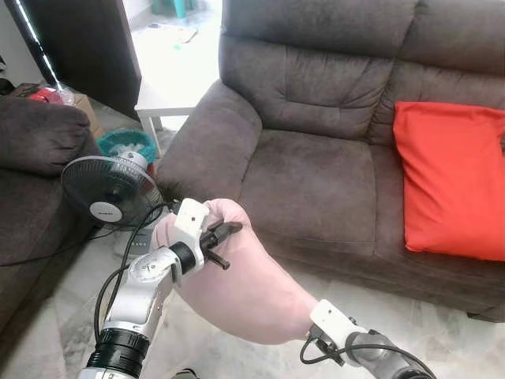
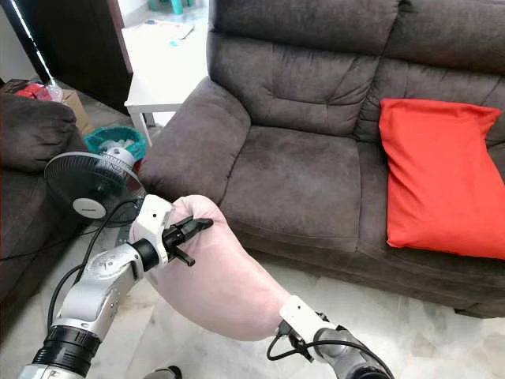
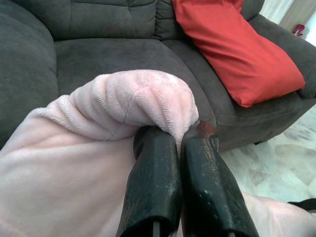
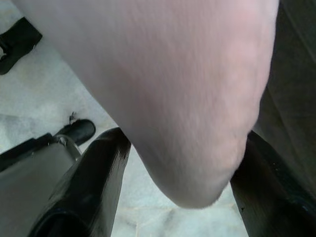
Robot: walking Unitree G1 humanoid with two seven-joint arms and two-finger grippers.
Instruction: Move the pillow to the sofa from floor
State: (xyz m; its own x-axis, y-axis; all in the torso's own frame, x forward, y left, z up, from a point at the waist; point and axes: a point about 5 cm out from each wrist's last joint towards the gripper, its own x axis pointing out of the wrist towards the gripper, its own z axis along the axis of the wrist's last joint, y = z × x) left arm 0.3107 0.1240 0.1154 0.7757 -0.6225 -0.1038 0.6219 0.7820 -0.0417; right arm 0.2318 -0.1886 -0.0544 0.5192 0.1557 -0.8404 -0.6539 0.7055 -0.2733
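A pale pink pillow [image 1: 245, 284] hangs off the floor in front of the dark grey sofa [image 1: 308, 174], slanting from upper left to lower right. My left gripper [image 1: 227, 245] is shut on its upper corner; in the left wrist view the fleece bunches over the gripper [image 3: 177, 136], whose two black fingers [image 3: 153, 182] lie close together. Low on the right, my right gripper [image 4: 185, 138] holds the pillow's lower end, with one black finger [image 4: 89, 182] on each side of it. In the left eye view only its white mount [image 1: 335, 320] shows, at the pillow's lower right end.
A red cushion [image 1: 454, 178] leans on the sofa's right seat; the left seat is bare. A standing fan [image 1: 106, 189] with its cable is close on my left, beside another dark sofa [image 1: 31, 158]. A teal basket [image 1: 126, 142] and a white table [image 1: 170, 95] stand behind.
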